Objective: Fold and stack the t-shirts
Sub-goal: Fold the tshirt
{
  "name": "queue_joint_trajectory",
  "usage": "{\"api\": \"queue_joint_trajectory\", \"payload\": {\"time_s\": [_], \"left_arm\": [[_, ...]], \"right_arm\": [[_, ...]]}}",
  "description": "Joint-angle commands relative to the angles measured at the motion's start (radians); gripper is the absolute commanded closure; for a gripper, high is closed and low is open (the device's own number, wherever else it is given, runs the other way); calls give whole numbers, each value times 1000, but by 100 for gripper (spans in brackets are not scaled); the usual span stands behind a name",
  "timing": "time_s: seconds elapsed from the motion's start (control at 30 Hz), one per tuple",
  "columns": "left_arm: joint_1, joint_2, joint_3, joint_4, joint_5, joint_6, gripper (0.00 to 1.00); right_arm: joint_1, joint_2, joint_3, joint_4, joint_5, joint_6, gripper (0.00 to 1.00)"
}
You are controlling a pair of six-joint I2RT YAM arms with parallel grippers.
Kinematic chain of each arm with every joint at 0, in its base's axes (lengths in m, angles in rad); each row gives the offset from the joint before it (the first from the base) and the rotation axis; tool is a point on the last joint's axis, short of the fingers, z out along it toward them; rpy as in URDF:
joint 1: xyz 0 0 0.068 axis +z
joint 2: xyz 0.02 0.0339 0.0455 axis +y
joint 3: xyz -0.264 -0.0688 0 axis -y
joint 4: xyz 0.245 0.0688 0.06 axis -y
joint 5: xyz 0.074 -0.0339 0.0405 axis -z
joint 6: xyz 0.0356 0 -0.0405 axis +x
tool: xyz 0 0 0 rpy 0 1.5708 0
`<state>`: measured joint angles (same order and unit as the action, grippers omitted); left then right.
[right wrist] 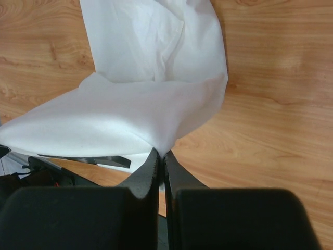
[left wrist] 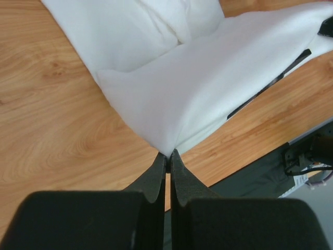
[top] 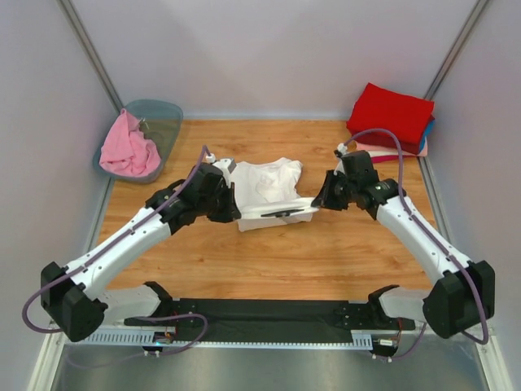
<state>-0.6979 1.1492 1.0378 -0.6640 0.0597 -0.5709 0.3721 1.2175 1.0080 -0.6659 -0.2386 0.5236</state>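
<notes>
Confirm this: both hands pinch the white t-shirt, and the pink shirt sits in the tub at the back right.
Wrong side: the top external view shows the tub with the pink shirt at the back left. The left hand and right hand do pinch the white t-shirt.

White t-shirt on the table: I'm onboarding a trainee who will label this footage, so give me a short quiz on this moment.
1. True or false: the left gripper and the right gripper are each shut on the white t-shirt.
2. Where is the pink t-shirt? A: in the tub. B: in the left gripper. C: under the white t-shirt.
3. What colour is the top shirt of the folded pile at the far right corner?

Key: 1 true; 2 A; 3 red.
</notes>
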Motion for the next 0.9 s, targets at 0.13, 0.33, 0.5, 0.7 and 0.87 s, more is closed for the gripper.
{"api": "queue_joint_trajectory", "payload": {"time_s": [0.13, 0.33, 0.5, 0.7, 0.87], "left_arm": [[139, 139, 123, -60, 67, 88, 100], [279, 377, 326, -86, 126, 120, 100], [411, 784, 676, -169, 200, 141, 89], [492, 1219, 1208, -406, 289, 157, 51], [492, 1051, 954, -266, 209, 138, 45]], "right_arm": [[-18, 218, 219, -8, 96, -50, 100], [-18, 537, 575, -60, 136, -33, 100], [-53, 942, 1097, -227, 190, -10, 83], [-96, 1280, 1547, -347, 125, -2, 28], [-104, 970, 1074, -19, 114, -51, 28]]}}
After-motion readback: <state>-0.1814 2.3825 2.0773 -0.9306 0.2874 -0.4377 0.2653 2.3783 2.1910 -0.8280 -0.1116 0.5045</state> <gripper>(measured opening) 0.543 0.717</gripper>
